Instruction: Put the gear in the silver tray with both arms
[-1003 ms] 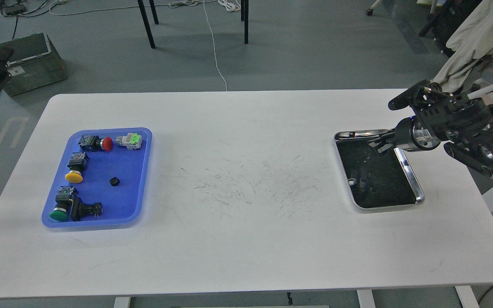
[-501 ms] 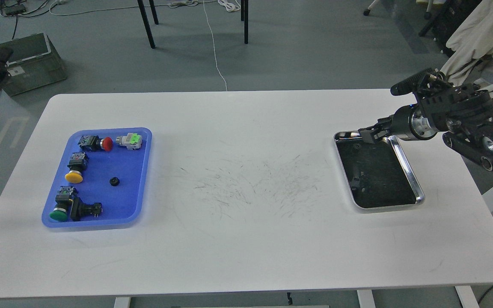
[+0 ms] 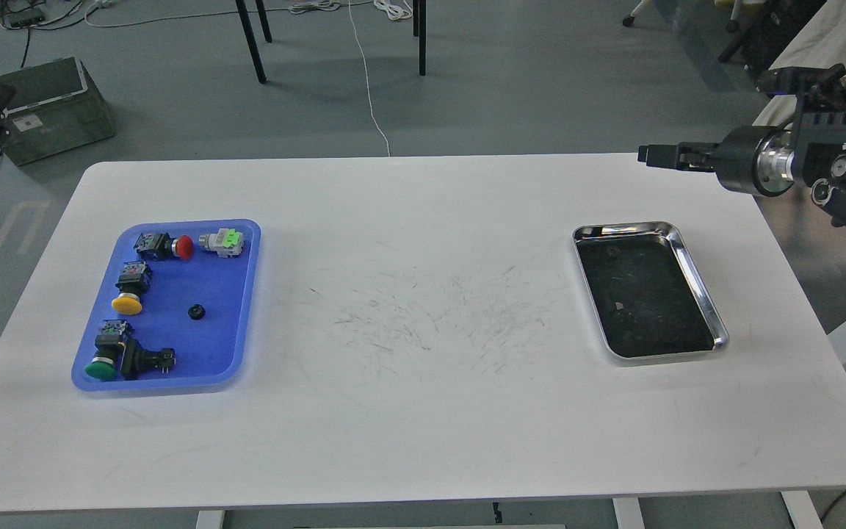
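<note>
The right gripper [image 3: 651, 155] is lifting away from the silver tray [image 3: 699, 292] near the counter's right edge; whether it is parted, I cannot tell. A small dark gear [image 3: 612, 255] is lying on the tray's scratched bottom, so placement looks done. Another black gear [image 3: 196, 311] is sitting in the blue plastic tray [image 3: 243, 308].

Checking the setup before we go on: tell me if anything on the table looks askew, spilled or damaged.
Nothing spilled. The silver tray sits slightly skewed to the table edge, and dark scuff marks cover the tabletop's middle.
</note>
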You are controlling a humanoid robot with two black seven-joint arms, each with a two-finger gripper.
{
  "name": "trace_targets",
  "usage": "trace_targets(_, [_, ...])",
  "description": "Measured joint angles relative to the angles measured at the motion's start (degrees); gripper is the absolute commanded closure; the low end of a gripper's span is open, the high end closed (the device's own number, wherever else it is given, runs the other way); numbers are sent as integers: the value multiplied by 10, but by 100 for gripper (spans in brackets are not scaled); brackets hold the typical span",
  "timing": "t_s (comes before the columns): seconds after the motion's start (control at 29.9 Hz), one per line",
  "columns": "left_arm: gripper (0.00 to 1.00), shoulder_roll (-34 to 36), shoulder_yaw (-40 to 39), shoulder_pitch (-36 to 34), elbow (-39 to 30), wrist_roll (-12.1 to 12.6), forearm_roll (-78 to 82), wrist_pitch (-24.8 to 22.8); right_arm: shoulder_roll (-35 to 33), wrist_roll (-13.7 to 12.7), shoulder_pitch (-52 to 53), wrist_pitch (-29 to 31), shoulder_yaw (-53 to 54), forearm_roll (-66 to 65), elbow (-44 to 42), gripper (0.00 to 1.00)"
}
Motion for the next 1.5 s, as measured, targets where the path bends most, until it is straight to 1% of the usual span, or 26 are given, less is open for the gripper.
trace_targets(0.17, [2,25,0,1,-37,0,5,2,-33,0,-5,-1,44,109,0,22])
trace_targets(0.3, [2,55,2,2,-86,0,11,5,-59,0,-19,-13,63,192,0,21])
trace_targets(0.5, [2,96,10,3,-165,0,42,7,-79,1,-50,-20,79,338,2,20])
trace_targets(0.8, [2,161,24,12,-297,0,162,17,-101,3,-71,-20,87,489,2,18])
trace_targets(0.97, [2,191,26,25,-372,0,251,47,-110,4,-87,-20,99,567,2,16])
trace_targets(1.07, [2,198,26,40,-408,0,307,70,-116,5,-101,-19,117,601,5,14])
trace_targets(1.24, [2,214,26,49,-453,0,344,72,-121,5,-131,-17,154,628,9,13])
trace_targets(1.37, [2,218,25,51,-468,0,367,72,-121,6,-160,-17,184,631,25,13])
trace_targets(1.5, [2,208,26,61,-474,0,470,88,-127,6,-181,-17,230,637,34,12])
